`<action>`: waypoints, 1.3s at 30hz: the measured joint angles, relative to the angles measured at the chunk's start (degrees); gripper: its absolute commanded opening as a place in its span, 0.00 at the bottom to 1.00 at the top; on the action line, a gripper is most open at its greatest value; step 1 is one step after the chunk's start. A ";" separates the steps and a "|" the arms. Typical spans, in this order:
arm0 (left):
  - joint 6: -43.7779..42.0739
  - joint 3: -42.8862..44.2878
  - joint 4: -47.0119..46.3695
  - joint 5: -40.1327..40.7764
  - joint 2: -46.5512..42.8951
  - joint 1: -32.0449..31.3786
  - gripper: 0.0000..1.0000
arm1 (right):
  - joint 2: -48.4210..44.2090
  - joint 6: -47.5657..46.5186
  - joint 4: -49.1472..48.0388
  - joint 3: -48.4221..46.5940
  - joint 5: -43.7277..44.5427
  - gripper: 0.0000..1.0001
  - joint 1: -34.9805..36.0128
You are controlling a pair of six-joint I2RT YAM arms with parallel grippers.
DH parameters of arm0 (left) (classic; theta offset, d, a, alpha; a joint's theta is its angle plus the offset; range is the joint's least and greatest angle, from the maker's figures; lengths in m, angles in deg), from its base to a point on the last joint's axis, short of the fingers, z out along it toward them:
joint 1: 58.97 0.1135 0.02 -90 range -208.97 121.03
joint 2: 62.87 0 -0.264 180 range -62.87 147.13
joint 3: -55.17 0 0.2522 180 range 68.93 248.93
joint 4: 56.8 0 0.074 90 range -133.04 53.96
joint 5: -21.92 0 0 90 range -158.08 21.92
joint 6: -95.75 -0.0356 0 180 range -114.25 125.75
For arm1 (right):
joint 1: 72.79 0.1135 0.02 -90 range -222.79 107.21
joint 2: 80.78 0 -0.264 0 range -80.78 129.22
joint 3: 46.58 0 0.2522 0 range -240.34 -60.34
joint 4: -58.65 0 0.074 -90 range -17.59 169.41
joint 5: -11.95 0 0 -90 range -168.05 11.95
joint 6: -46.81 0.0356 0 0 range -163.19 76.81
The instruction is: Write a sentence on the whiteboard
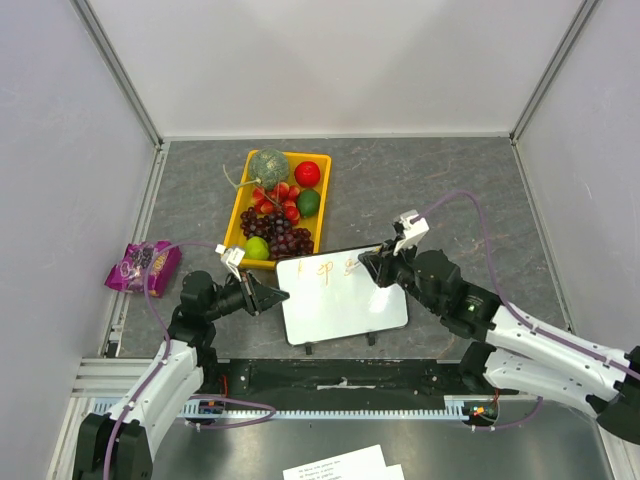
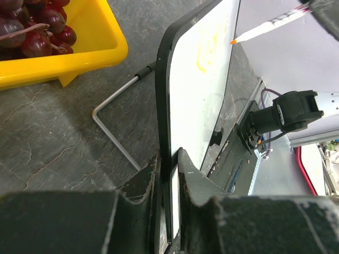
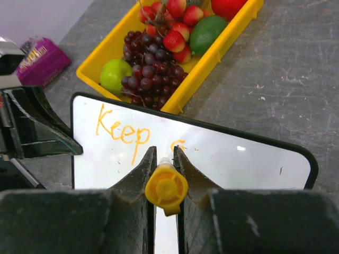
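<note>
Orange lettering on the whiteboard (image 1: pixel 342 297) too small to read from above. Marker (image 3: pixel 166 188) tip hidden behind its own yellow cap in right wrist view. Printed paper sheets (image 1: pixel 340 466) cut off at bottom edge.

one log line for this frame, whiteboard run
phase: writing | left gripper: shut on whiteboard edge | right gripper: shut on marker | sentence: "Keep" done, next letter begun
</note>
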 measured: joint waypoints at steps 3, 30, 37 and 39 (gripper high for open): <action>0.00 0.00 0.02 0.00 0.00 0.00 0.02 | -3.43 0.15 0.68 0.00 -0.04 0.00 -0.02; 0.00 0.00 0.02 -0.02 -0.09 0.00 0.02 | -1.68 0.22 3.65 -3.13 -1.01 0.00 -7.08; 0.00 0.00 0.02 0.00 -0.09 0.00 0.02 | -0.28 0.13 3.50 -2.84 -0.92 0.00 -7.13; 0.00 0.00 0.02 0.02 -0.07 0.00 0.02 | -0.17 0.13 3.23 -2.60 -0.94 0.00 -7.13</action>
